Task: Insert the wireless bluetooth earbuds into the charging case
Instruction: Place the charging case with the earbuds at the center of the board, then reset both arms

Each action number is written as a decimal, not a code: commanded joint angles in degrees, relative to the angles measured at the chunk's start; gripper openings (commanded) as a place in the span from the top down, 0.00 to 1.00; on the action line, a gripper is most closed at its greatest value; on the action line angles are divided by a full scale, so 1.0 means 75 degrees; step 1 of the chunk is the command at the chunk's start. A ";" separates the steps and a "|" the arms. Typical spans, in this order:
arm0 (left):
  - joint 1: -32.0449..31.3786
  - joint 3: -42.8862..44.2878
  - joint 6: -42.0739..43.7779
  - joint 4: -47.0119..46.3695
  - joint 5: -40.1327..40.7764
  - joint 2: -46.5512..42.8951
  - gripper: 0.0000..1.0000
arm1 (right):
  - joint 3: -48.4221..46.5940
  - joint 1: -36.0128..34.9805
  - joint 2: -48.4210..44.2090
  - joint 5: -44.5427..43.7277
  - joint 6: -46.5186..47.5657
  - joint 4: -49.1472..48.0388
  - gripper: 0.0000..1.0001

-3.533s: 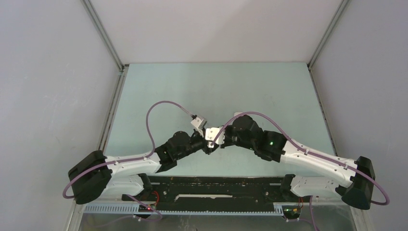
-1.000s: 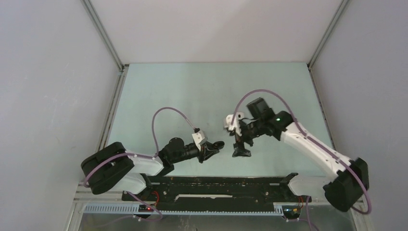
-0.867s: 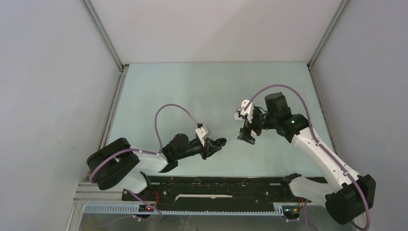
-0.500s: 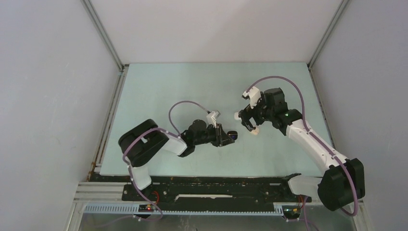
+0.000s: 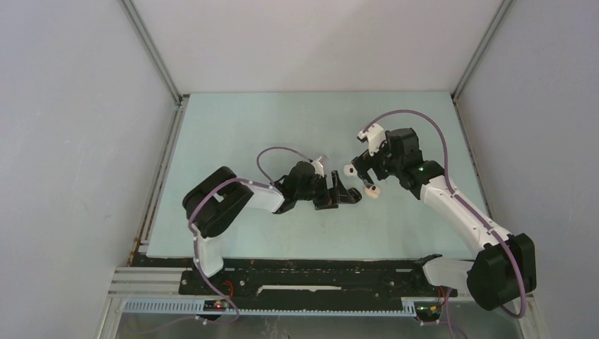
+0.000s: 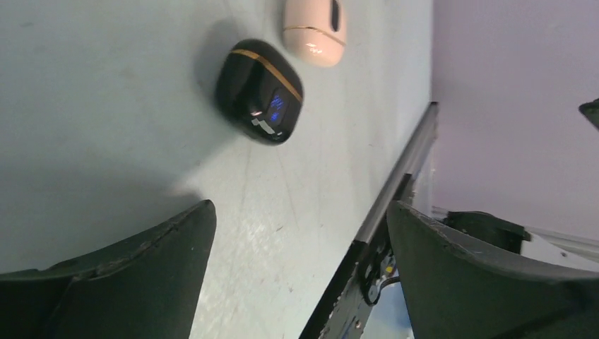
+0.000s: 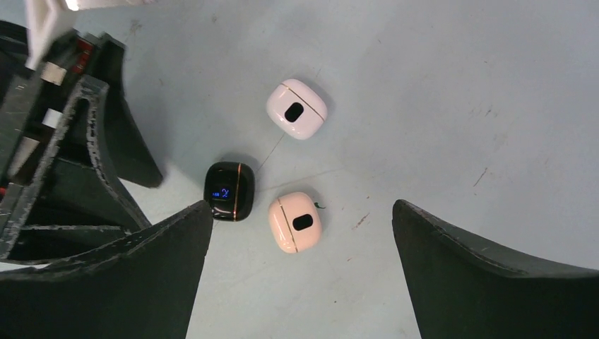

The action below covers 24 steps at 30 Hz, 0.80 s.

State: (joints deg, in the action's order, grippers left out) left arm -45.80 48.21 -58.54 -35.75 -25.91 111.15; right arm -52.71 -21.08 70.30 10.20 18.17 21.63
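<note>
Jaws spread wide and empty, the left gripper [image 6: 298,207] and right gripper [image 5: 362,177] hover by a shut glossy black plastic charging case [image 7: 228,191], a white pebble-shaped case [image 7: 296,109] and a beige case [image 7: 294,222] at centre frame, no earbuds visible; a low sweep could knock the close-set cases together.

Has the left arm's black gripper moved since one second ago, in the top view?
Yes. The left arm's black gripper has gone rightward and farther from the long black mounting rail along the near edge.
</note>
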 commanded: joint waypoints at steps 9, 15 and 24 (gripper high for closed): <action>0.0310 -0.0004 0.4108 0.6240 0.5250 -0.3674 0.02 | 0.0241 -0.0069 -0.0624 -0.0838 -0.0541 -0.1079 0.00; 0.0363 -0.0341 0.4267 0.6169 0.7266 -0.5531 0.02 | 0.0412 0.0014 -0.0992 -0.0765 -0.0772 -0.1319 0.00; 0.0357 0.1097 0.5399 0.7839 0.8222 -0.7457 0.02 | 0.0502 0.0163 -0.1394 -0.0473 -0.0954 -0.1429 0.00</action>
